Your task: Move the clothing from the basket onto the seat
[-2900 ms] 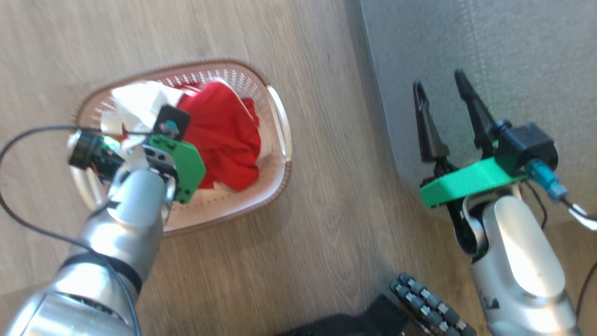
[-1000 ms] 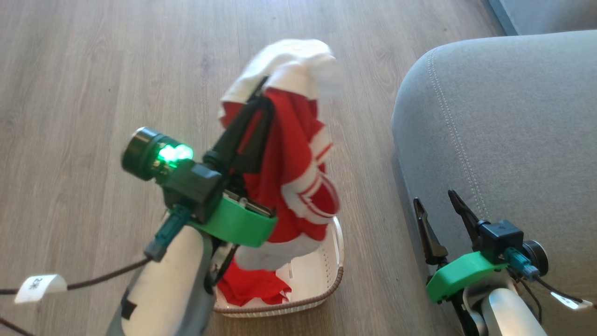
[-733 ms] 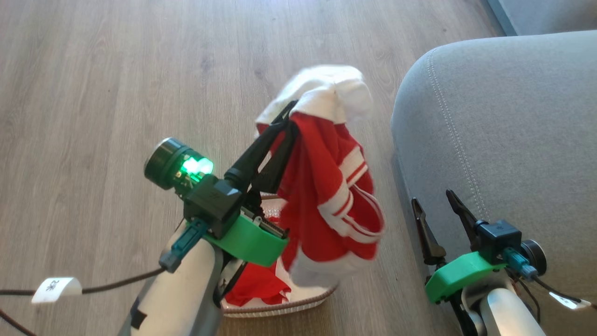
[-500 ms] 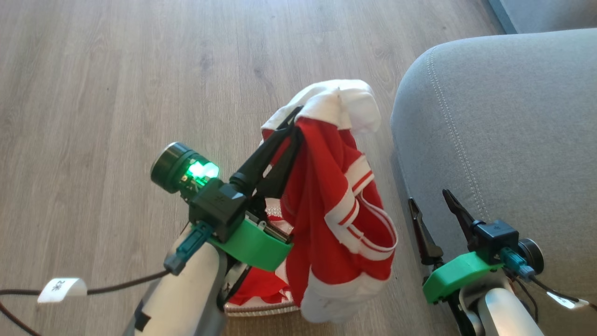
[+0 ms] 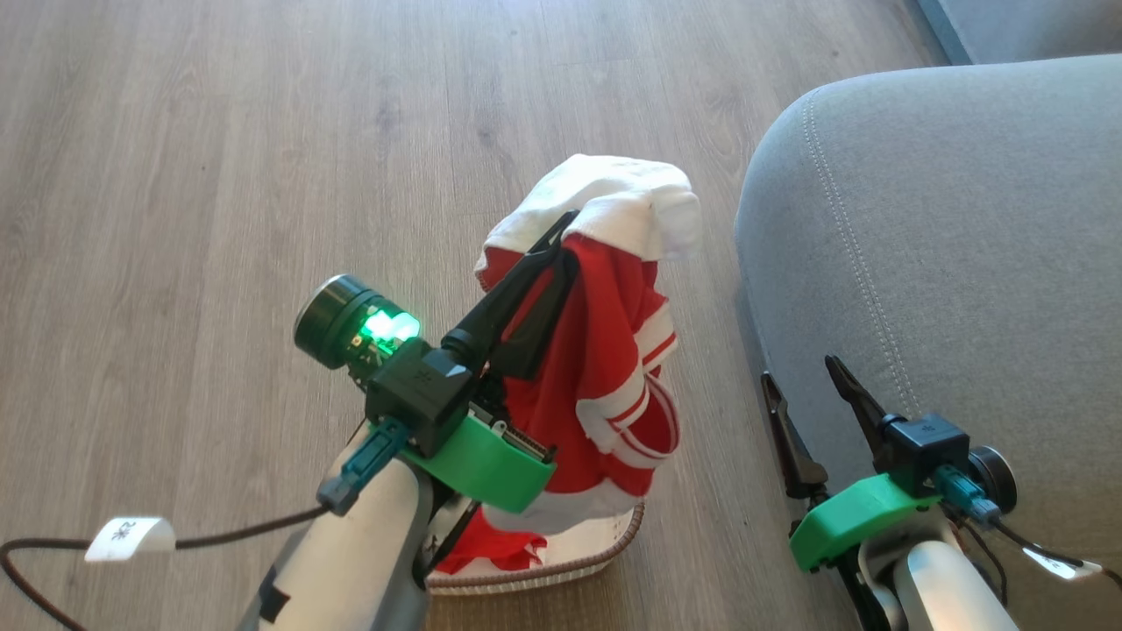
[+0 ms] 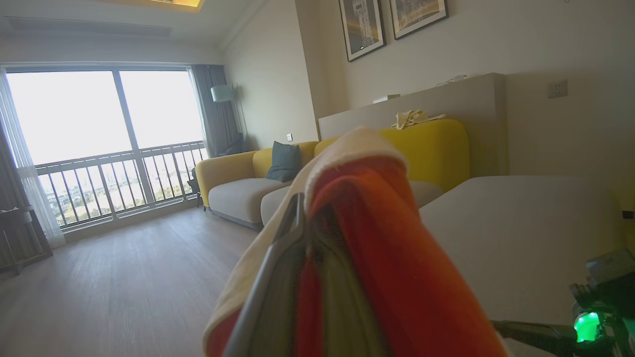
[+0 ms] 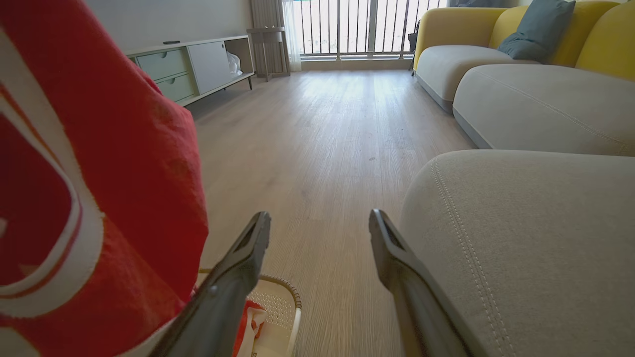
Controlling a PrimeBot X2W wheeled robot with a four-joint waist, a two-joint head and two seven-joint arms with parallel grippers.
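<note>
My left gripper [image 5: 563, 230] is shut on a red and white garment [image 5: 605, 350] of the clothing and holds it in the air above the basket [image 5: 578, 561]. The garment drapes over the fingers [image 6: 283, 258] in the left wrist view, where its cloth [image 6: 387, 238] hangs around them. A second red garment [image 5: 491, 548] lies in the basket on the wooden floor. The grey seat [image 5: 947, 228] is to the right. My right gripper [image 5: 802, 372] stands open at the seat's left edge, holding nothing. Its own view shows the open gripper [image 7: 320, 220], the hanging garment [image 7: 99, 173], the basket [image 7: 283, 307] and the seat [image 7: 521, 238].
A dark cable with a white tag [image 5: 127, 536] trails from my left arm over the floor [image 5: 219, 158]. A yellow and grey sofa [image 6: 248, 183] stands farther back, with a low cabinet [image 7: 193, 67] and a balcony window [image 6: 99, 129] beyond.
The left gripper has lifted the hanging garment up out of the basket. The cloth swung out to the right and has swung back over the basket. The right gripper stayed open and rose a little.
</note>
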